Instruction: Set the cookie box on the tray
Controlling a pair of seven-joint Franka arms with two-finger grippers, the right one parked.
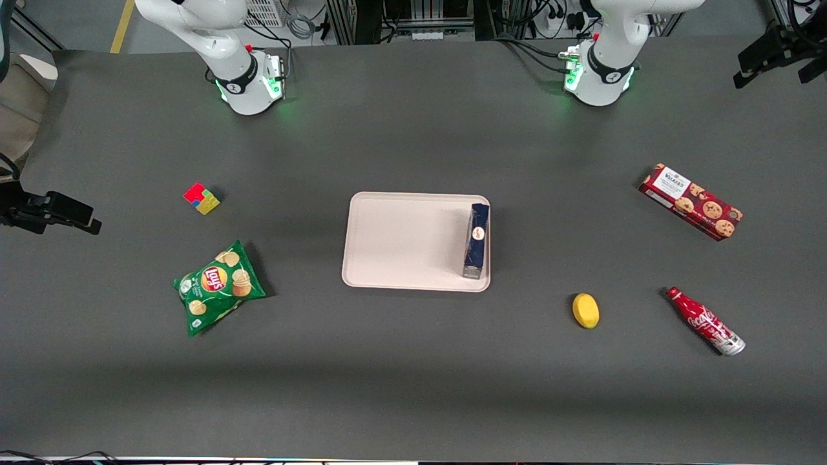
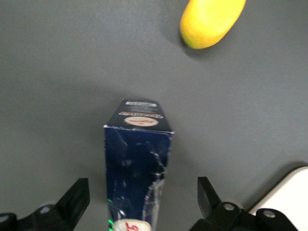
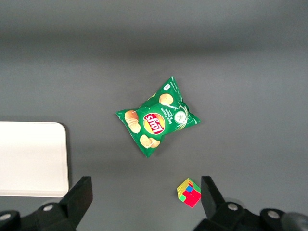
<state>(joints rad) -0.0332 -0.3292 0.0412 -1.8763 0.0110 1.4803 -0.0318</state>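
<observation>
The cookie box, a dark navy carton with a round white logo, rests on its narrow side on the pale pink tray, along the tray's rim toward the working arm's end. In the left wrist view the cookie box runs lengthwise between the two black fingers of my left gripper. The gripper is open, with a clear gap on each side of the carton and nothing held. A corner of the tray shows beside one finger. The gripper itself does not show in the front view.
A yellow fruit lies on the table near the tray, toward the working arm's end. A long red cookie box and a red cola bottle lie farther that way. A green chips bag and a coloured cube sit toward the parked arm's end.
</observation>
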